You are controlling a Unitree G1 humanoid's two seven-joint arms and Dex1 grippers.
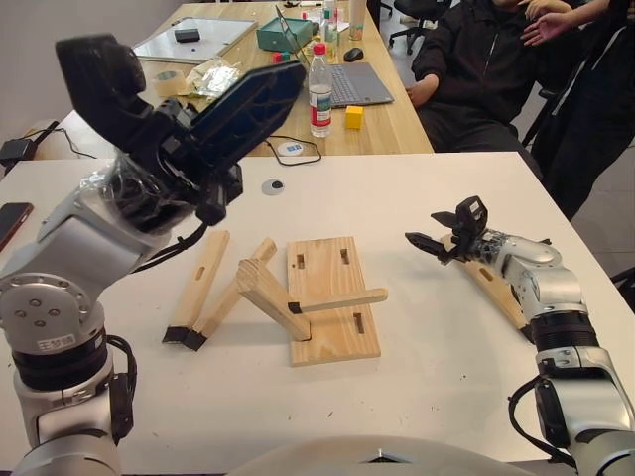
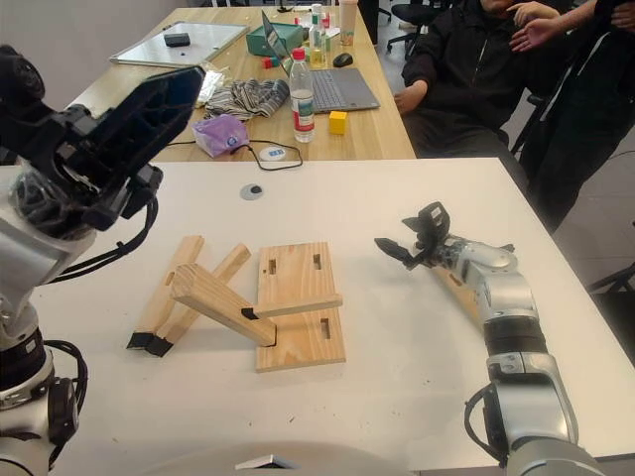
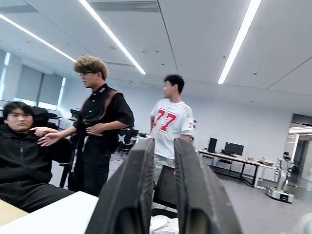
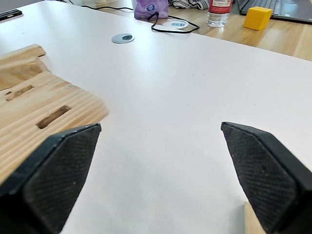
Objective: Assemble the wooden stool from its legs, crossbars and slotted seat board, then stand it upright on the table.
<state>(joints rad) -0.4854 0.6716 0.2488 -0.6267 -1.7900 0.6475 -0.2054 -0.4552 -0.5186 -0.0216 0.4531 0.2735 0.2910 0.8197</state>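
Note:
The slotted seat board [image 1: 332, 273] lies flat mid-table. One leg [image 1: 266, 290] stands up from its near left slot, joined to a crossbar [image 1: 345, 299] that sticks out in the air above the board. Two more legs [image 1: 200, 280] lie side by side to the board's left. My left gripper [image 1: 290, 77] is raised high above the table's left side, shut and holding nothing; its fingers [image 3: 139, 190] point out at the room. My right gripper [image 1: 435, 238] hovers open just right of the board, with bare table between its fingers [image 4: 63, 165]. Another wooden piece [image 1: 496, 290] lies under the right forearm.
A round cable grommet [image 1: 273, 186] sits at the table's far side. Behind it, a wooden desk holds a water bottle [image 1: 319, 89], a yellow block [image 1: 354, 117] and a laptop [image 1: 349, 83]. A phone [image 1: 10, 223] lies at the left edge. People sit and stand behind.

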